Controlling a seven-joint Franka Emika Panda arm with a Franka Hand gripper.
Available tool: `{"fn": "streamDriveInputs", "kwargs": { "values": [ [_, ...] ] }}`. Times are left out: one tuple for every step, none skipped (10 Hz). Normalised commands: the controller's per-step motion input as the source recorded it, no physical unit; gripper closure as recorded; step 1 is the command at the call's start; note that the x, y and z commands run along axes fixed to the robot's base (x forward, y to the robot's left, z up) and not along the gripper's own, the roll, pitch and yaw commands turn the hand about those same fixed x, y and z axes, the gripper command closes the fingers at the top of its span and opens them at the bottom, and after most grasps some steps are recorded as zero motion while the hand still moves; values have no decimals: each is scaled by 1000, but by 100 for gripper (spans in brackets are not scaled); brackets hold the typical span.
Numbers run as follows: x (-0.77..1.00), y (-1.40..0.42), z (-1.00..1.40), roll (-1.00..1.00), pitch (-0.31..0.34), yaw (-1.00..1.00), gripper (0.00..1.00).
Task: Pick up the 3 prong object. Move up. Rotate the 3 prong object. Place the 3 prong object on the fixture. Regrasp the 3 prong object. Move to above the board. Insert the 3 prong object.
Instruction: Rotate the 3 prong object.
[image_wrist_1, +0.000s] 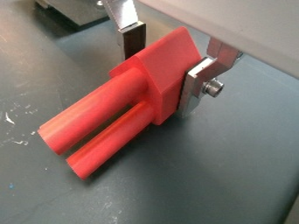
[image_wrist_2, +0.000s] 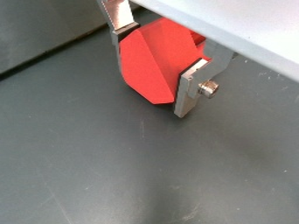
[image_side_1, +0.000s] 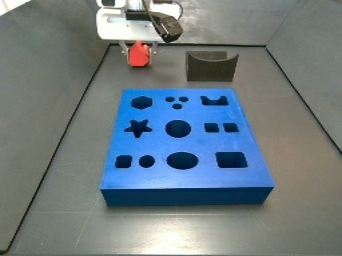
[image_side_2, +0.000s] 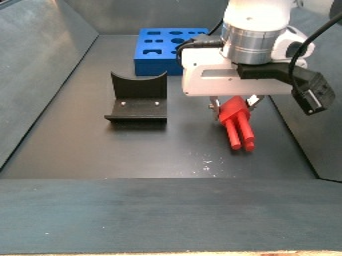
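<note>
The 3 prong object (image_wrist_1: 122, 109) is a red-orange plastic block with round prongs, and it sits between the gripper (image_wrist_1: 163, 63) fingers; in a wrist view two prongs show clearly, running out from the block toward the lower left of the frame, close to the dark floor (image_wrist_1: 222, 175). In a side view the piece (image_side_2: 238, 122) hangs under the white hand, right of centre, with its prongs reaching down toward the floor; whether the tips touch it cannot be told from here. In another side view it appears as a small red patch (image_side_1: 135, 55) at the upper left, beneath the gripper (image_side_1: 138, 30). The silver finger plates (image_wrist_2: 191, 87) press on opposite faces of the block, so the gripper looks closed on the piece. The fixture (image_side_2: 136, 98), a dark bracket with a curved notch, stands left of centre in that side view, apart from the piece, and the blue board (image_side_1: 185, 146) fills the middle of the other side view, with its cut-outs unfilled. This looks like the set-down step, at the point of letting go. To do it well, the hold should stay firm until the piece rests steadily, since the long prongs put weight out to one side and may tip the piece in the pads. The fingers should open evenly, slowly, so the piece does not twist as it is let go.
</note>
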Motion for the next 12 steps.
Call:
{"fn": "streamDriveInputs", "kwargs": {
  "values": [
    [0, 0, 0, 0, 0, 0, 0],
    [0, 0, 1000, 0, 0, 0, 0],
    [-10, -1, 1000, 0, 16, 0, 0],
    [-16, 0, 1000, 3, 34, 0, 0],
    [-11, 4, 1000, 12, 74, -2, 0],
    [-10, 8, 1000, 25, 99, -4, 0],
    [-14, 11, 1000, 51, 118, -6, 0],
    [-14, 11, 1000, 71, 128, -6, 0],
    [-20, 10, 1000, 91, 136, -5, 0],
    [-23, 7, 1000, 107, 141, 0, 0],
    [-23, 0, 906, 127, 146, 9, 0],
    [0, 0, 0, 0, 0, 1000, 0]
  ]
}}
